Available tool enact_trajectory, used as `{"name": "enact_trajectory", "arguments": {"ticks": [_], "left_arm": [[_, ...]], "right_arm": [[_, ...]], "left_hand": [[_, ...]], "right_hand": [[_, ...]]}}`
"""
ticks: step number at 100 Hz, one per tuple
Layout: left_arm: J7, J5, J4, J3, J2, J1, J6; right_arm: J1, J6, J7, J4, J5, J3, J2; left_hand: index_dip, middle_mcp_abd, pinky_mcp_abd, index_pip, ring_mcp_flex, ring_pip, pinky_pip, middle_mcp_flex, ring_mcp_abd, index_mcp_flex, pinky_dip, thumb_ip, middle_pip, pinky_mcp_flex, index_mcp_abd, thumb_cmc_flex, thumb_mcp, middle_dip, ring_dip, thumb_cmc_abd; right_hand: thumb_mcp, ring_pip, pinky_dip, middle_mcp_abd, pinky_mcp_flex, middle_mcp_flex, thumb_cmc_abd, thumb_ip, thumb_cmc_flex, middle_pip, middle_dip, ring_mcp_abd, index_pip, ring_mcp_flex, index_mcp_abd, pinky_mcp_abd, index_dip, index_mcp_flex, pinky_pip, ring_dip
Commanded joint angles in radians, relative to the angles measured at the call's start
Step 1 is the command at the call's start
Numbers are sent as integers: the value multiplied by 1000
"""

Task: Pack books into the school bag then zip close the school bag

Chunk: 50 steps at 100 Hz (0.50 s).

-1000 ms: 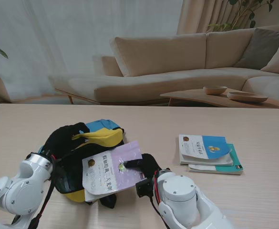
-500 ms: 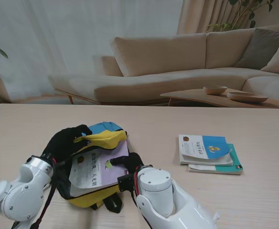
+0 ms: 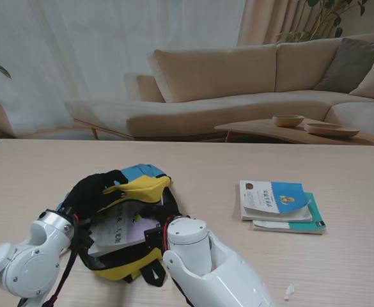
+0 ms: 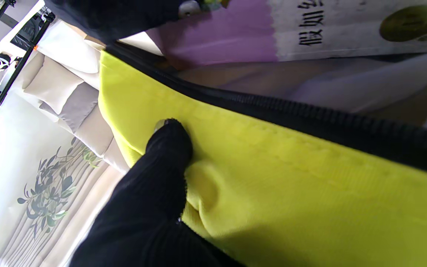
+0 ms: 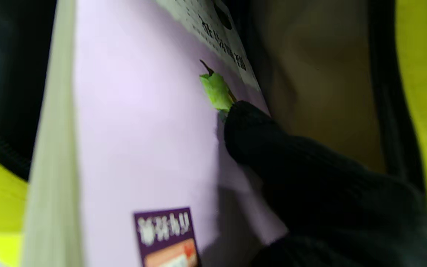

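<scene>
A yellow, black and blue school bag point(image 3: 142, 187) lies on the table in front of me. My left hand point(image 3: 92, 190), in a black glove, grips its yellow upper flap point(image 4: 272, 178) and holds the mouth up. A lilac and white book point(image 3: 119, 227) sits most of the way inside the mouth. My right hand point(image 5: 310, 178) is shut on that book, a gloved finger pressed on its lilac cover point(image 5: 143, 129); in the stand view the hand shows beyond its white forearm point(image 3: 193, 256). Two more books point(image 3: 277, 203) lie stacked on the right.
A small white scrap point(image 3: 288, 292) lies on the table near the front right. The bag's black strap point(image 3: 153, 274) trails toward me. Behind the table stand a beige sofa point(image 3: 238, 83) and a low table with bowls point(image 3: 314, 126).
The lilac book has slid leftward from lying over the bag's edge to deep inside its mouth. My right arm followed it in; my left hand kept hold of the yellow flap.
</scene>
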Motion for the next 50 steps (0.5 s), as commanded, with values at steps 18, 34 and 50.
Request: {"name": "enact_trajectory", "arguments": {"ticks": [18, 34, 50], "left_arm": [[-28, -12, -20, 9, -3, -2, 13], [-27, -14, -22, 11, -3, 0, 14], [-22, -11, -27, 10, -4, 8, 15]], "right_arm": [[39, 1, -34, 40, 8, -34, -62], [68, -3, -79, 82, 31, -50, -92], [96, -11, -112, 126, 53, -62, -116]], "left_hand": [[100, -16, 34, 149, -11, 18, 21, 39, 29, 6, 20, 1, 48, -16, -50, 86, -4, 22, 18, 101], [102, -16, 34, 148, -9, 18, 21, 39, 28, 7, 20, 1, 48, -16, -51, 86, -5, 22, 18, 101], [105, -16, 34, 146, -9, 18, 22, 39, 29, 8, 20, 2, 48, -15, -49, 86, -3, 23, 19, 100]], "right_hand": [[63, -99, -39, 21, -7, -21, 92, -4, 157, -53, -71, 33, 173, -5, -178, 6, -70, 14, -65, -40], [64, -104, -44, 20, -3, -21, 94, -8, 157, -52, -76, 33, 179, -3, -180, 11, -77, 12, -71, -41], [64, -106, -48, 20, -2, -23, 94, -10, 157, -48, -79, 32, 185, -2, -180, 14, -82, 9, -73, -40]]}}
